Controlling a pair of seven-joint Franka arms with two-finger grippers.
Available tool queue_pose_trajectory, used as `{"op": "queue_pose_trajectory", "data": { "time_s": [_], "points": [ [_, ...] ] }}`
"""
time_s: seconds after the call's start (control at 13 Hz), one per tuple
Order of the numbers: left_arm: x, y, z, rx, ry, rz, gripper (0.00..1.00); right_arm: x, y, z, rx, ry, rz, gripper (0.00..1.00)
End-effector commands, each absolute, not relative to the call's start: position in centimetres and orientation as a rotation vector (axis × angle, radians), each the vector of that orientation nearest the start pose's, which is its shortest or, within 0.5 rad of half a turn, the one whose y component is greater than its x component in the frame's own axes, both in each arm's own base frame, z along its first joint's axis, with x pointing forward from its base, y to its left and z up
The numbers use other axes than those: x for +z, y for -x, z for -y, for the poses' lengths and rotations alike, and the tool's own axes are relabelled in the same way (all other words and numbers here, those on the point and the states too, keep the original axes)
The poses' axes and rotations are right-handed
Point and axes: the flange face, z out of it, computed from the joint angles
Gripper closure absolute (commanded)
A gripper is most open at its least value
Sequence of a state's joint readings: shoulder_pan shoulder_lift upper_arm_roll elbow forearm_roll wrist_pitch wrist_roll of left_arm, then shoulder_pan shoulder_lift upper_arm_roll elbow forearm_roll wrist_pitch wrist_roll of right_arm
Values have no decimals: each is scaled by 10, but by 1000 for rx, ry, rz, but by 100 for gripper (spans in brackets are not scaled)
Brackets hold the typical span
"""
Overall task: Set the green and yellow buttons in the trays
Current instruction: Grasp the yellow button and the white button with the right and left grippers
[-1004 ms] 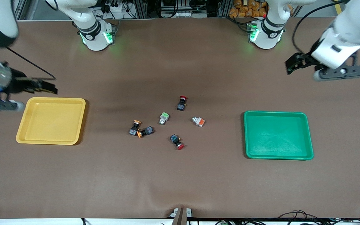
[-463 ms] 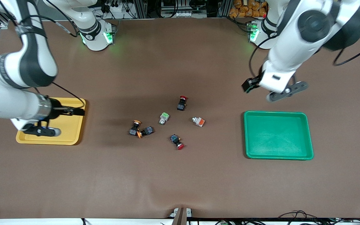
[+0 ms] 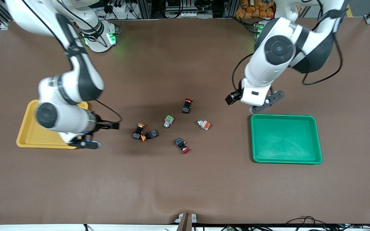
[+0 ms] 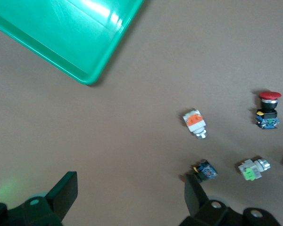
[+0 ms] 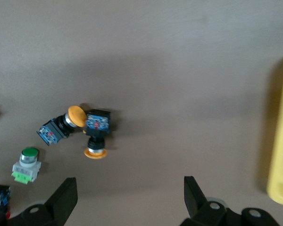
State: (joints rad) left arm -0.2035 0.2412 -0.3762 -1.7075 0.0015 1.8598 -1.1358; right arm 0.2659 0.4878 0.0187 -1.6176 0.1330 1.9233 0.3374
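Buttons lie scattered on the brown worktop (image 3: 185, 186) around the green-block button (image 3: 169, 121), midway between the two trays. Two orange-capped buttons (image 3: 144, 133) touch each other toward the yellow tray (image 3: 30, 134); the orange-block button (image 3: 204, 124) sits toward the green tray (image 3: 286, 139). Two red-capped switches (image 3: 187, 106) lie nearby. Left pincer (image 4: 131, 197) hangs empty, spread wide, by the green tray's corner. Right pincer (image 5: 130, 197), also wide and empty, hovers between the yellow tray and the orange-capped pair.
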Motion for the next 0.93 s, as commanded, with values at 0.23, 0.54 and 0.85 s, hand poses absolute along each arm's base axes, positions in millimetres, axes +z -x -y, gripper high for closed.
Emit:
{"op": "queue_pose_trajectory", "data": {
  "time_s": [0.23,0.54,0.85],
  "points": [
    [385,-514,372,65,2930,1104,0,243,-630,-222,266,3064,-153,0],
    [326,-500,408,-31,2889,1230,0,210,-611,-249,319,3079,-115,0],
    [268,-491,434,-85,2842,1330,0,189,-589,-256,392,3092,-91,0]
  ]
}}
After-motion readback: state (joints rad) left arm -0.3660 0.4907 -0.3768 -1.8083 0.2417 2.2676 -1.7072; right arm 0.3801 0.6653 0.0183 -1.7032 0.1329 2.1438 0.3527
